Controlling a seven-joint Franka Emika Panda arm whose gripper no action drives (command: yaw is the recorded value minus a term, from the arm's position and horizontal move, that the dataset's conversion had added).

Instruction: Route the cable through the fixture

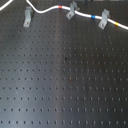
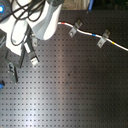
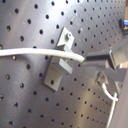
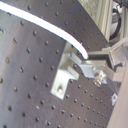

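The cable point(image 1: 49, 9) is a white cord with red, blue and yellow bands. In the first exterior view it runs along the board's far edge, past the slim grey fixture point(image 1: 26, 18) on the first exterior view's left. In both wrist views my gripper point(image 3: 91, 59) is shut on the cable point(image 3: 35, 51) right beside the fixture point(image 3: 59, 64), and the cord lies across the clip's upper part. The second wrist view shows the cable point(image 4: 42, 26) arching down to my gripper point(image 4: 93, 60) just above the fixture point(image 4: 66, 76). In the second exterior view the arm point(image 2: 42, 22) hides the fixture.
Two squatter grey clips point(image 1: 72, 11) point(image 1: 104, 18) hold the cable further along in the first exterior view; both also show in the second exterior view point(image 2: 76, 27) point(image 2: 103, 38). The black perforated board point(image 1: 65, 80) spreads out in front of them.
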